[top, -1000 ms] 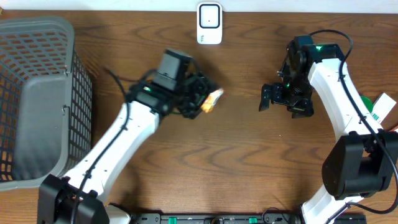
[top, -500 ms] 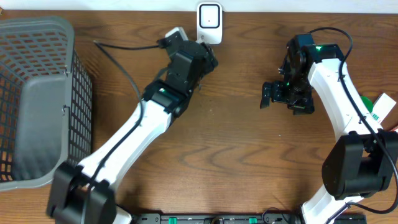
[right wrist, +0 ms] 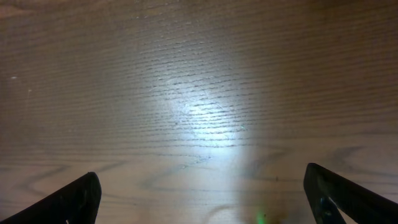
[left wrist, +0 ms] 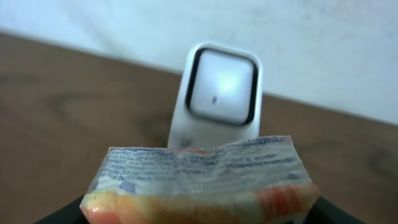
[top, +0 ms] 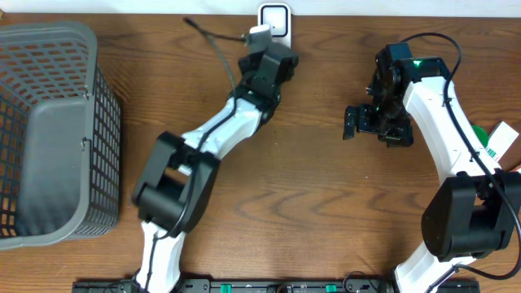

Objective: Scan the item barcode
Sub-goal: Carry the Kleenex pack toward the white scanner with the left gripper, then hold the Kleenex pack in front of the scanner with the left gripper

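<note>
In the left wrist view, my left gripper (left wrist: 200,214) is shut on the item, a clear orange-and-white snack packet (left wrist: 199,180) with small print on its top flap. The packet is held up just in front of the white barcode scanner (left wrist: 221,93), whose dark-framed window faces it. From overhead, the left gripper (top: 277,55) reaches to the scanner (top: 274,18) at the table's back edge, and the packet is hidden under the arm. My right gripper (top: 350,124) hovers open over bare wood at the right, its fingertips (right wrist: 78,199) wide apart with nothing between them.
A grey mesh basket (top: 49,130) stands at the left edge. A white-and-green package (top: 498,138) lies at the far right edge behind the right arm. A pale wall runs behind the scanner.
The left arm has swung from the middle of the table up to the scanner, carrying the packet with it. The right arm has stayed where it was.
</note>
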